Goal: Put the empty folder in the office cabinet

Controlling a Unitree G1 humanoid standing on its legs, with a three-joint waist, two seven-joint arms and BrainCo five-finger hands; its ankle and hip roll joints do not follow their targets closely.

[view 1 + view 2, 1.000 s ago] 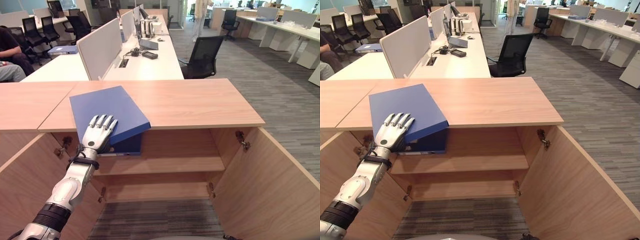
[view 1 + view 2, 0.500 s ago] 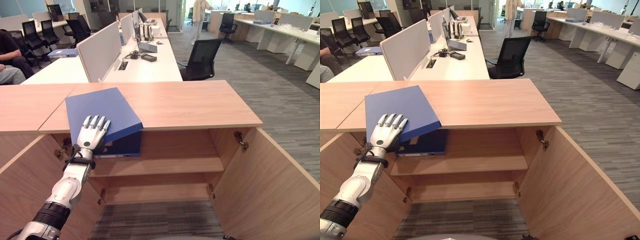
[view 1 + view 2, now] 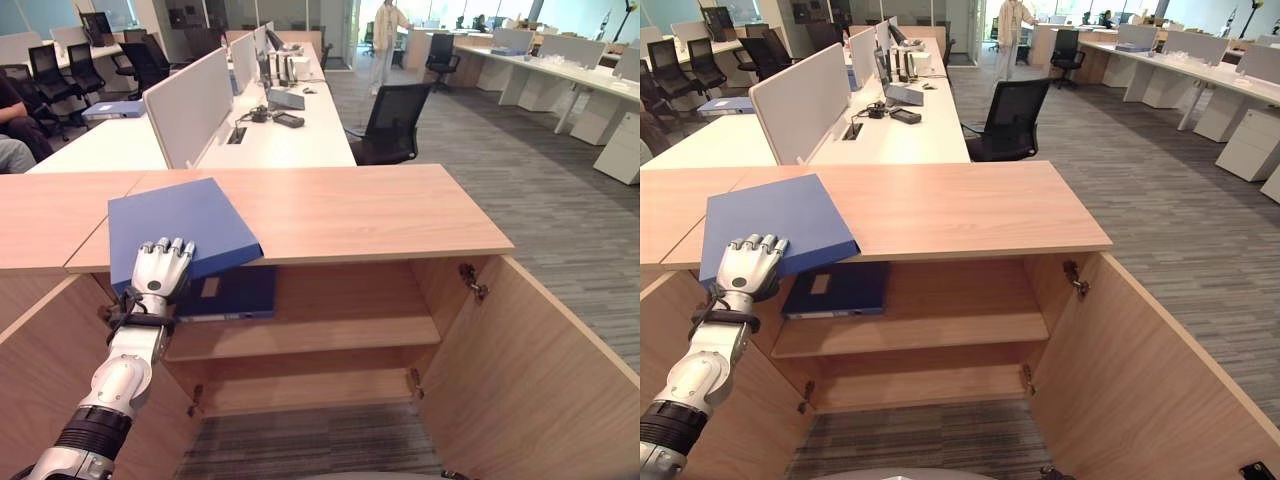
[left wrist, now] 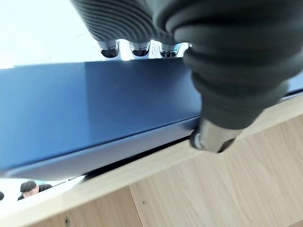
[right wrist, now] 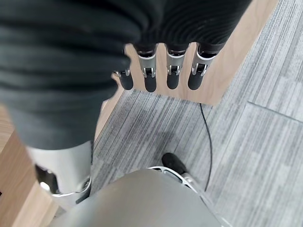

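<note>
While gripping the near edge of the flat blue folder (image 3: 180, 230), the left hand (image 3: 160, 268) is curling its silver fingers over the cover, with the thumb hidden beneath; a second ago the same fingers were lying straighter and further along the cover. Since then the folder has been sliding towards the robot's left along the light wooden cabinet top (image 3: 380, 205), so its near corner is now overhanging the front edge more, tilted slightly down over the open cabinet. The folder is sitting directly under and ahead of the hand, its far part resting on the cabinet top. Below it, a second, darker blue binder (image 3: 228, 293) is lying flat on the upper wooden shelf (image 3: 330, 330) inside the cabinet, now uncovered further than before. That is making two blue folders at the cabinet, one held and one shelved, above one lower shelf (image 3: 310, 388), with an open cabinet door (image 3: 540, 370) on each side. The right hand (image 5: 161, 71) is hanging with relaxed, straight fingers over the grey carpet (image 5: 246, 142), holding nothing.
</note>
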